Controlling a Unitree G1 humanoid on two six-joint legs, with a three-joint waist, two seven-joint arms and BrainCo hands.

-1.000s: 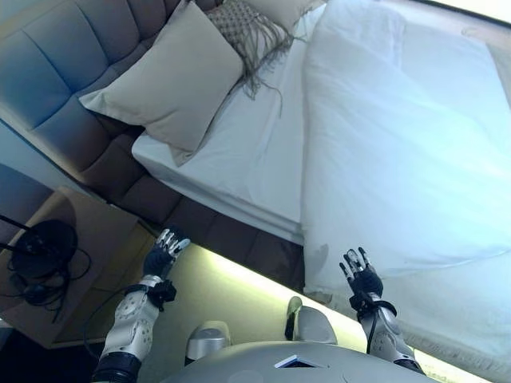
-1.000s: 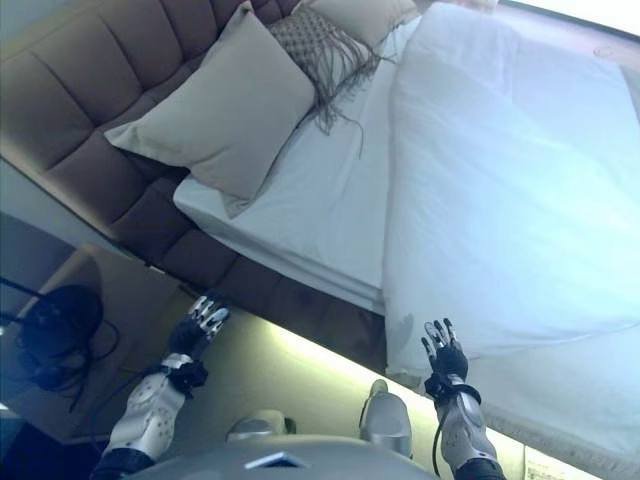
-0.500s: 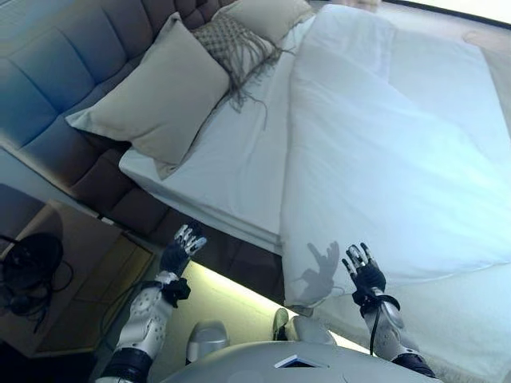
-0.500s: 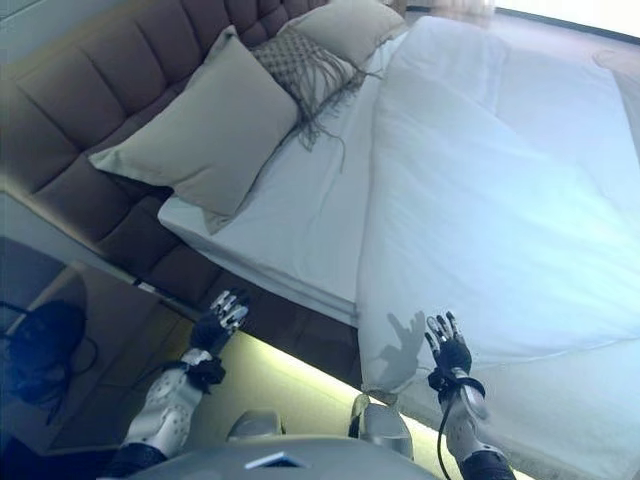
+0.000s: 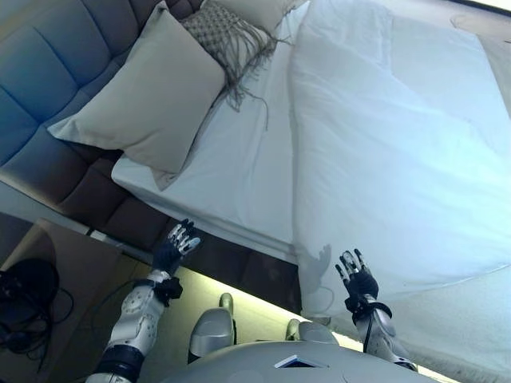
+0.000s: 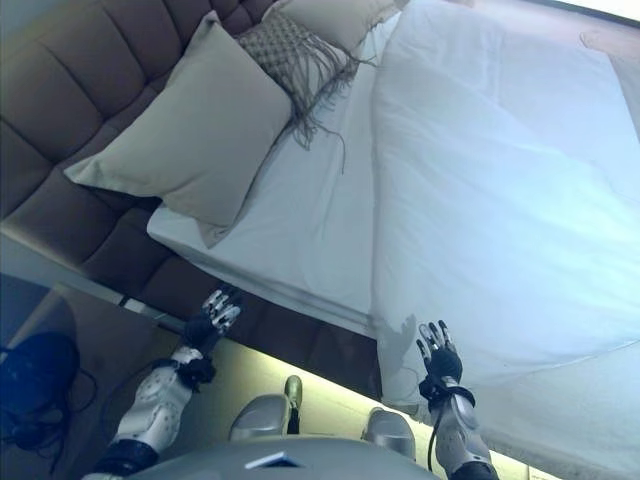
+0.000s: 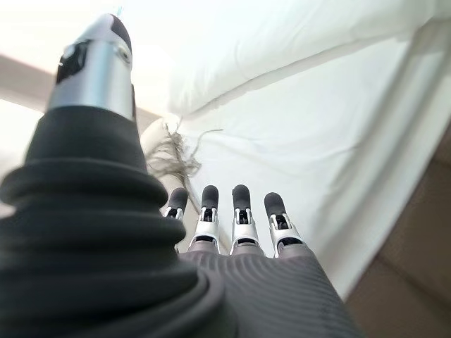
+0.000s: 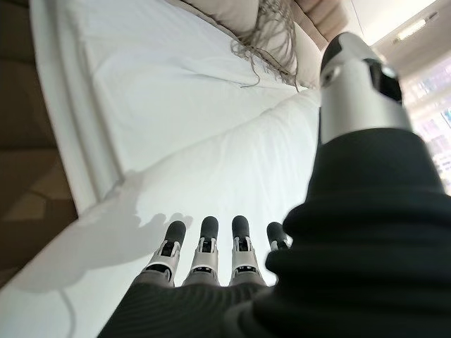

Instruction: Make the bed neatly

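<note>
A bed with a white sheet (image 5: 239, 171) and a white duvet (image 5: 399, 136) lies ahead, the duvet covering the right part with its folded edge running down the middle. A large beige pillow (image 5: 148, 84) leans on the padded headboard (image 5: 48, 72), with a fringed grey cushion (image 5: 231, 36) and another pillow (image 5: 259, 8) behind it. My left hand (image 5: 174, 247) is open, raised before the bed's side near the sheet's corner. My right hand (image 5: 357, 278) is open, raised just short of the duvet's hanging edge. Neither hand touches anything.
A wooden bedside table (image 5: 60, 271) with a dark lamp base and cord (image 5: 24, 299) stands at the lower left. The bed's dark base (image 5: 231, 259) has a lit strip (image 5: 255, 315) beneath it along the floor.
The camera has shifted, so the bed sits lower and nearer in view. Both hands stay open and raised; the left hand has come closer to the bed's side.
</note>
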